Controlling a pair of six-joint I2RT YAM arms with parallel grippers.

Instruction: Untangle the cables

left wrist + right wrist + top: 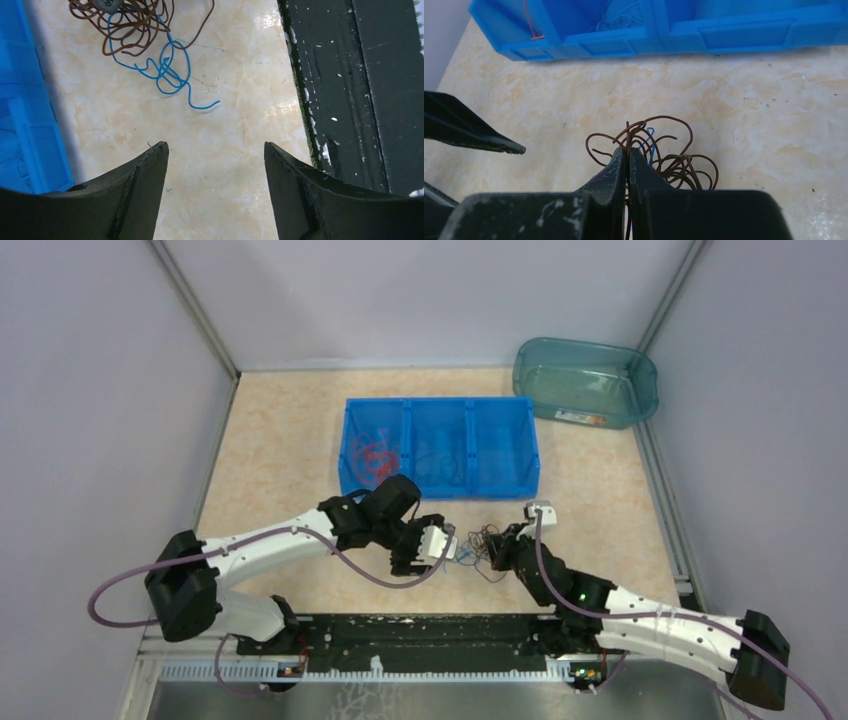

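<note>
Cables [676, 169] inside closed right pincer [627, 150]

No text can be read; the pale label [583, 418] on the teal tub [532, 388], at the desk's [290, 440] far right corner, is too small

This is a robotics lab test cell, not a home or shop. Plain pale walls [90, 390] set in aluminium frame posts [195, 305] box in a marble-patterned tabletop [290, 440] on the left, far and right sides. A black mounting rail [420, 632] along the near edge carries two white-and-black robot arms, left [270, 545] and right [650, 615]. The only props are a blue three-compartment bin [500, 475], a teal plastic tub [640, 375] at the far right, and a small tangle of cables [482, 543].
</note>
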